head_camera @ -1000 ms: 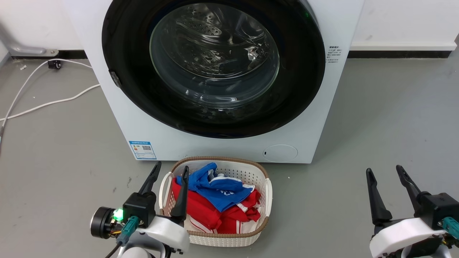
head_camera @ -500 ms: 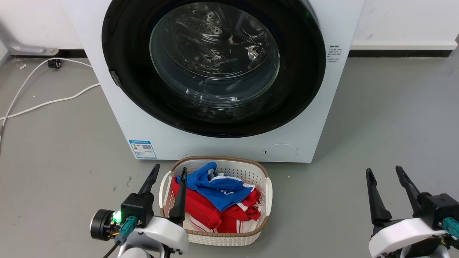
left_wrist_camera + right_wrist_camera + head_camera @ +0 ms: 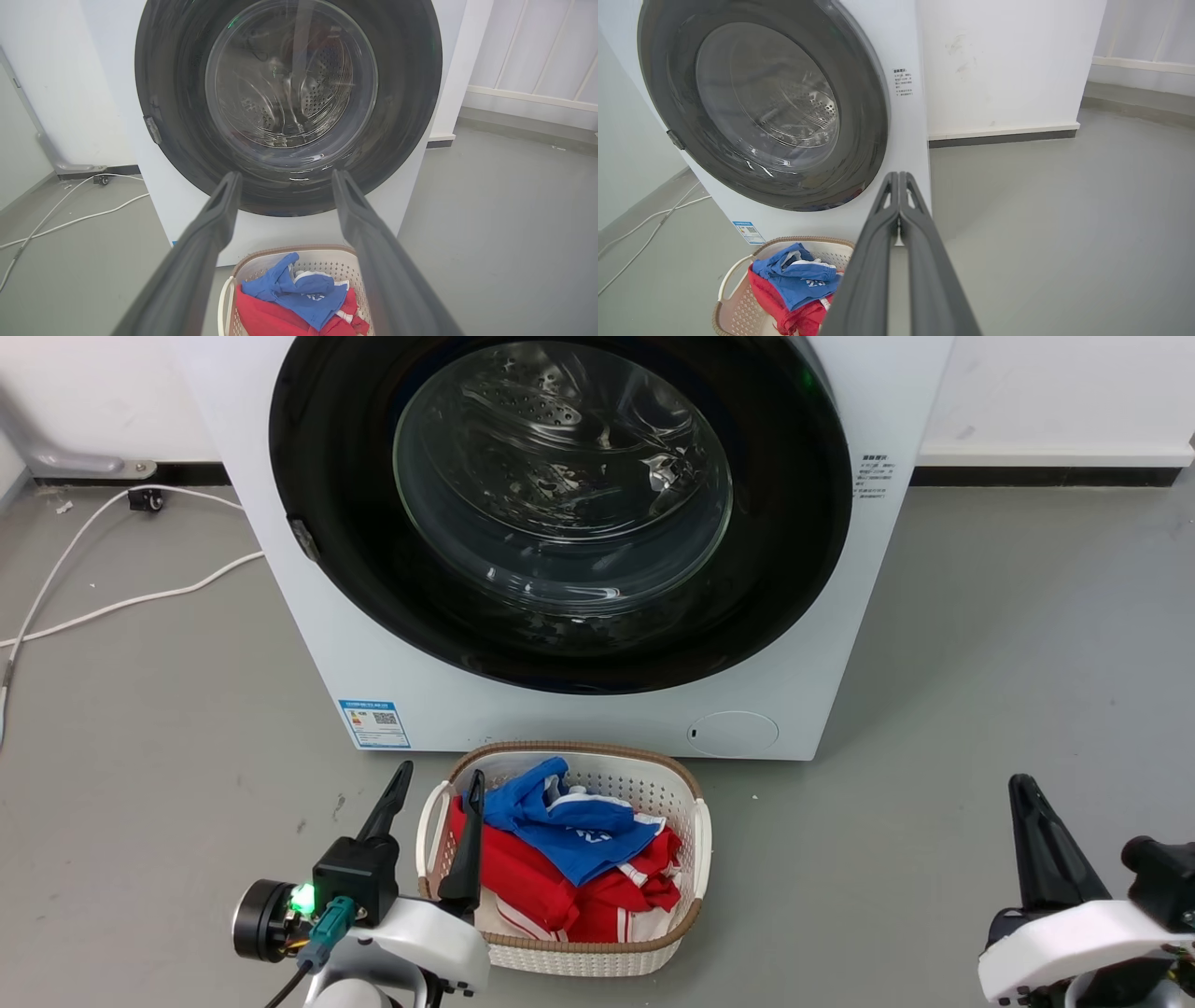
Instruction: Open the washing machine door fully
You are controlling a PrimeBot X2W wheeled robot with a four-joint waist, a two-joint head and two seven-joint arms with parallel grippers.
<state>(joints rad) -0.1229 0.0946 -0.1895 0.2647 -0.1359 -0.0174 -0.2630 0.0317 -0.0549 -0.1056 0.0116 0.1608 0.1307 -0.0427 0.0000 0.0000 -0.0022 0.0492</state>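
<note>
my left jaws stand wide open with nothing between them: two long, dark, matte fingers (image 3: 205, 242) that taper to narrow tips. in the head view that arm sits low at the lower left, fingers pointing up toward the washer, behind them a black block with a green light (image 3: 302, 897) and a smooth white wrist shell (image 3: 429, 943). my right jaws are closed, the two fingers (image 3: 878, 242) pressed flat together along their length and gripping nothing. that arm is low at the lower right over bare floor (image 3: 980, 644), well apart from everything.

just beside my left fingers is the laundry basket (image 3: 569, 957), rounded white perforated plastic with a brown woven-look rim. it holds crumpled red cloth (image 3: 523, 887) with blue cloth (image 3: 569, 835) on top. the basket stands on the smooth grey floor right in front of the washing machine (image 3: 560, 719), a white boxy body with a small blue label (image 3: 374, 723) low at one corner and a round hatch (image 3: 733, 733) low at the other.

above them the washing machine door (image 3: 336, 523) lies shut, flush against the front. it is a big glossy black ring around a bulging clear glass bowl (image 3: 560, 476), through which the perforated steel drum (image 3: 327, 88) shows. a small metal tab (image 3: 301, 539) sits on the ring's left edge. a white cable (image 3: 121, 607) snakes over the floor to the left.
</note>
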